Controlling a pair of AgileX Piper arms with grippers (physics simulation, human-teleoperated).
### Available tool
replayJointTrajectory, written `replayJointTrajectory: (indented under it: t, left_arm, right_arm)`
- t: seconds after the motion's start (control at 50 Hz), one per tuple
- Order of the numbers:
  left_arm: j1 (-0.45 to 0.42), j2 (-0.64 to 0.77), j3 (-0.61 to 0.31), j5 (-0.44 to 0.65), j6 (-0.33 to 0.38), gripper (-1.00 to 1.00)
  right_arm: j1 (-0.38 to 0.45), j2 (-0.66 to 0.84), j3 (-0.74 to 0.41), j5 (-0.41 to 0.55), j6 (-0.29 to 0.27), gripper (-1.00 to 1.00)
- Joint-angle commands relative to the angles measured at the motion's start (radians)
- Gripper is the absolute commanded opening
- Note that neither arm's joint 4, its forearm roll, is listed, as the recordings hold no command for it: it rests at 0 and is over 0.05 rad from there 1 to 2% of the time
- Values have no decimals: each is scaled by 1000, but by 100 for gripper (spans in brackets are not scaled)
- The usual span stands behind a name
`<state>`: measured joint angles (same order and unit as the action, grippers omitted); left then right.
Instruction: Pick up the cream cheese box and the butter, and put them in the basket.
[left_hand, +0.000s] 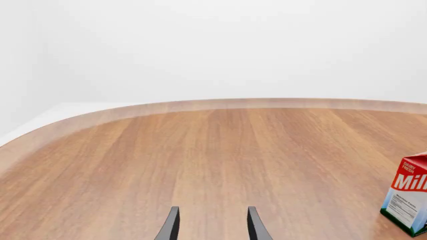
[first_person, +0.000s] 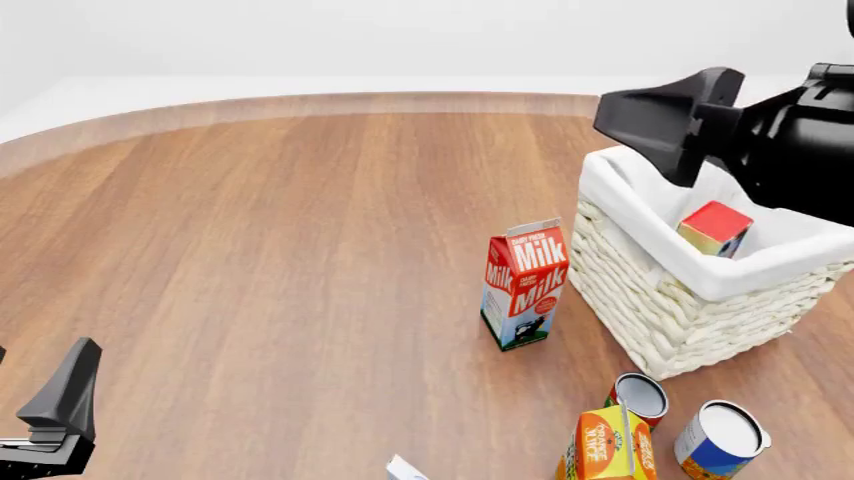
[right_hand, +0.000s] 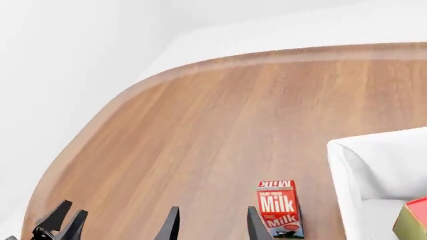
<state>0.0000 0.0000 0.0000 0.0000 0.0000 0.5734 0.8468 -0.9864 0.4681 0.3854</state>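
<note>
- Nearest the front camera, at its bottom edge, a white corner (first_person: 404, 468) pokes into view; too little shows to say what it is.
- Beside it stand an orange-green juice carton (first_person: 607, 445) and two round tin cans (first_person: 721, 440), all upright on the wooden counter (first_person: 294, 250).
- Left claw (left_hand: 212, 225) hovers low at the near left of the counter, fingers parted with nothing between them, released, well apart from every carton.
- Milk carton (first_person: 525, 284) stands upright mid-counter, just beside the basket's near-left wall, not touching it.
- Basket (first_person: 667, 300), woven and lined with white cloth, sits at the right; inside it the butter (first_person: 714, 228) lies tilted, a red face up and a yellow panel showing, towards the basket's near side.
- Right claw (right_hand: 212, 224) hangs above the basket's far rim, higher than the butter and to its left, fingers spread and holding nothing, released.
- Cream cheese box: cannot tell where it is; no carton is clearly identifiable as it.
</note>
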Motion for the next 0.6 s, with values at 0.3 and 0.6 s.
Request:
replayJointTrajectory:
  t: [0.3,0.6]
  left_arm:
    - [0,0,0,0,0,100]
    - [0,0,0,0,0,100]
  right_arm:
    - [229,126,-50,-10,-75,100]
    - [289,163,-43,-8,-96,100]
